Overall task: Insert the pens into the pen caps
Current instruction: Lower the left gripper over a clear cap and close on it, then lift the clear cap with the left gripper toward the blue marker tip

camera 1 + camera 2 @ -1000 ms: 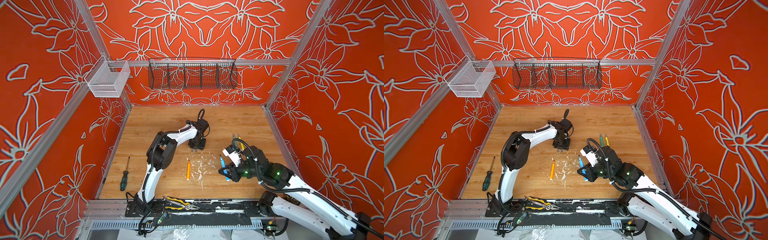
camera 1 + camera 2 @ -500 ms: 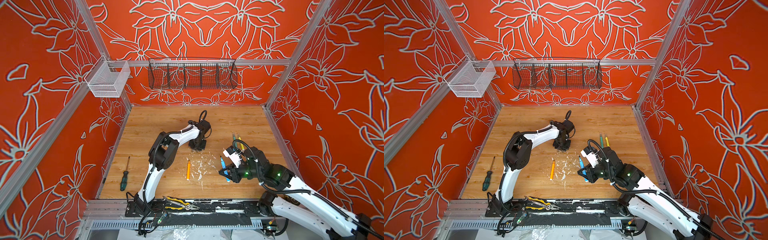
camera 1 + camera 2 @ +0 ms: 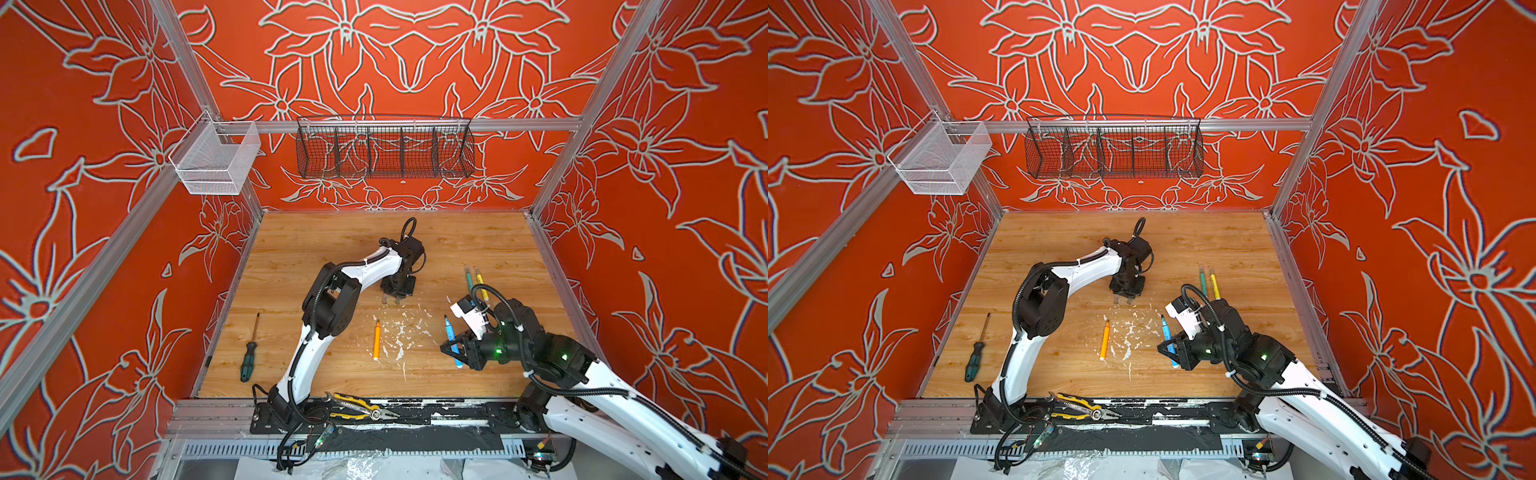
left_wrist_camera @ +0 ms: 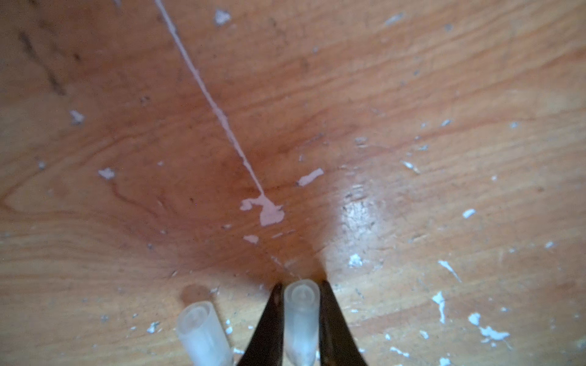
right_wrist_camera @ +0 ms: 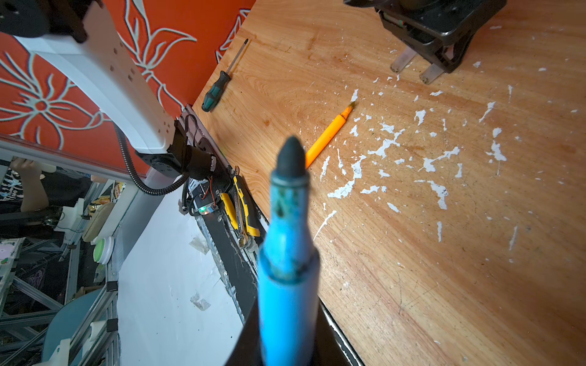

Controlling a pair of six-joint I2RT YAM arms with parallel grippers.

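Caps sit at the left arm's tip: one small clear plastic pen cap (image 4: 301,320) is pinched between the two dark fingers (image 4: 329,317) of the left gripper (image 4: 300,283), which is clenched on it from both sides, close over the scuffed wooden tabletop (image 4: 412,126). A second clear stubby cap (image 4: 203,332) rests just beside it, outside the fingers. In both top views this gripper (image 3: 395,300) (image 3: 1125,300) points down at mid-table, just behind a scatter of white paint flecks (image 3: 399,332).

The right gripper (image 3: 453,348) is clamped on a slim blue marker pen (image 3: 449,332) (image 5: 288,269), grasping its lower half and holding it tilted above the wood, dark tip uncapped.

A slim orange marker pen (image 3: 376,340) (image 5: 326,139) lies loose at the flecks' left edge, between the two arms. A green pen (image 3: 468,278) and a yellow pen (image 3: 481,284) lie side by side farther back on the right.

A dark green-handled screwdriver (image 3: 249,357) lies near the left edge, and yellow-and-black pliers (image 3: 357,409) rest on the black front rail.
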